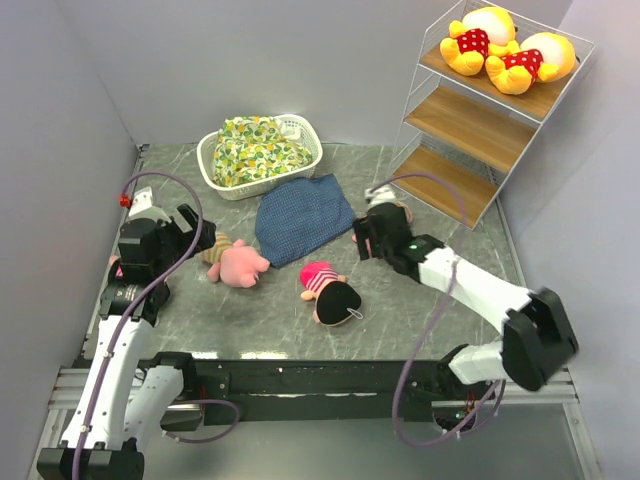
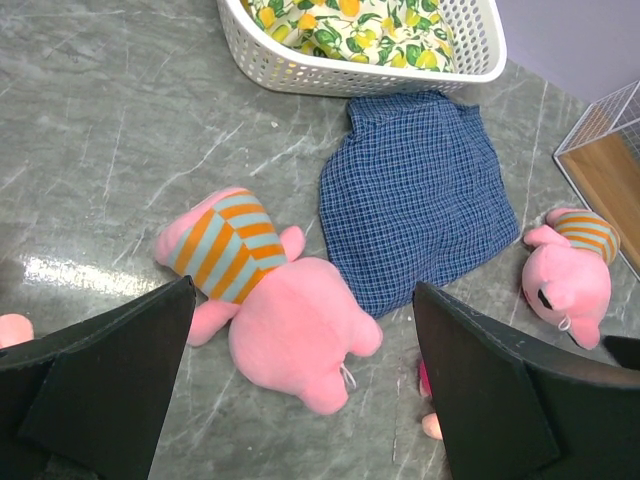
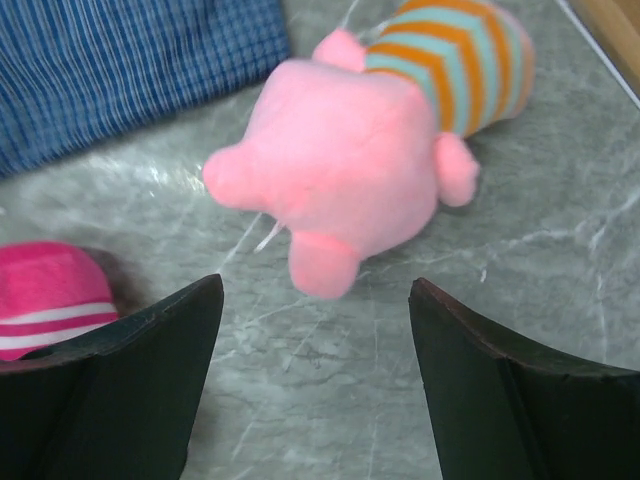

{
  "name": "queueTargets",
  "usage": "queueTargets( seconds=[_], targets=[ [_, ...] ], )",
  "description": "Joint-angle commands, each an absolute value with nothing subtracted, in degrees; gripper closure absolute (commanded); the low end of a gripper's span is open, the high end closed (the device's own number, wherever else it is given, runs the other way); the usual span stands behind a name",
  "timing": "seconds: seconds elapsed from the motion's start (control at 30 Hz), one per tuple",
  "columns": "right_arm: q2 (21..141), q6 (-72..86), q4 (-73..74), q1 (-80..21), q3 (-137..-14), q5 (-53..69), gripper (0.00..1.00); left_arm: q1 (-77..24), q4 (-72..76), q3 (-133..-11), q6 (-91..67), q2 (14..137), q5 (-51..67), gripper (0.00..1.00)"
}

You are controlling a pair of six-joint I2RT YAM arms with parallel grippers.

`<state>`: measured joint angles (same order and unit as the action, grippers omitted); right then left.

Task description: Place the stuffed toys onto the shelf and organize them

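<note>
Right gripper [image 3: 315,290] spread over a piglet [image 3: 340,160], left gripper [image 2: 302,290] spread too; two bears [image 1: 478,38] on shelf [image 1: 470,125], piglets and dolls [image 1: 330,290] left on table [image 1: 400,310].

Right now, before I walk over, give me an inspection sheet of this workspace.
Surface: grey marbled table.
Job's things: two yellow bears on the shelf's top board; two piglets and two dolls on the table.
Clutter: blue cloth; basket holding floral cloth.
Grippers: left gripper open over one piglet; right gripper open over the other.
Cables: purple cables loop off both arms.
Surroundings: plain grey walls.
</note>
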<state>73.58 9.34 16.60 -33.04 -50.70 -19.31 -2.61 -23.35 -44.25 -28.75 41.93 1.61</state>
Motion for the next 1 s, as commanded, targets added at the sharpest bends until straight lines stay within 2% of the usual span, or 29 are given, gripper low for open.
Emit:
queueTargets(
  seconds=[0.0,0.1,0.17,0.37,0.47,0.5,0.57,0.6,0.63,0.7,0.83,0.93,0.97],
  targets=[
    [81.0,0.9,13.9,-38.0,-55.6,-26.1,0.16,-2.8,-21.9,-44.4,-28.7,42.2,2.1,0.04],
    [86.1,-4.4,10.9,-40.0,-56.8,-30.4,0.11,-2.9,-21.9,-44.2,-28.7,42.6,2.7,0.03],
    [91.0,-7.5,9.1,-41.0,-58.2,-37.5,0.11,-3.0,-21.9,-44.3,-28.6,42.7,2.8,0.04],
    [101.0,-10.9,8.5,-40.8,-61.3,-45.7,0.15,-3.1,-21.6,-44.0,-28.7,42.1,2.8,0.04],
    [101.8,-12.0,6.0,-40.9,-60.5,-47.3,0.28,-3.2,-21.6,-44.2,-28.2,42.1,3.3,0.04],
    [101.8,-12.5,5.1,-40.8,-60.3,-48.7,0.42,-3.2,-21.6,-44.2,-28.2,42.1,3.5,0.04],
    [101.2,-13.8,3.4,-40.7,-59.9,-49.7,0.56,-3.2,-21.4,-44.1,-28.0,41.8,3.6,0.03],
    [100.8,-14.1,3.6,-40.7,-59.9,-49.3,0.71,-3.2,-21.4,-44.0,-27.9,41.4,3.7,0.04],
    [99.6,-13.5,4.6,-40.7,-60.3,-49.0,0.76,-3.3,-21.4,-43.9,-27.9,41.2,3.9,0.03],
    [97.7,-11.4,12.0,-40.9,-63.1,-47.3,0.82,-3.3,-20.8,-43.8,-27.7,40.6,4.2,0.03],
    [88.1,-6.2,24.4,-40.8,-69.1,-34.4,0.82,-3.3,-19.0,-43.4,-27.8,39.9,6.7,0.03],
    [84.1,-2.5,33.1,-40.8,-75.7,-32.9,0.83,-3.3,-16.9,-43.4,-28.9,40.0,9.4,0.03],
    [83.5,-2.0,37.2,-40.8,-79.5,-28.8,0.83,-3.3,-15.8,-43.5,-29.2,40.0,12.1,0.04]
  ],
)
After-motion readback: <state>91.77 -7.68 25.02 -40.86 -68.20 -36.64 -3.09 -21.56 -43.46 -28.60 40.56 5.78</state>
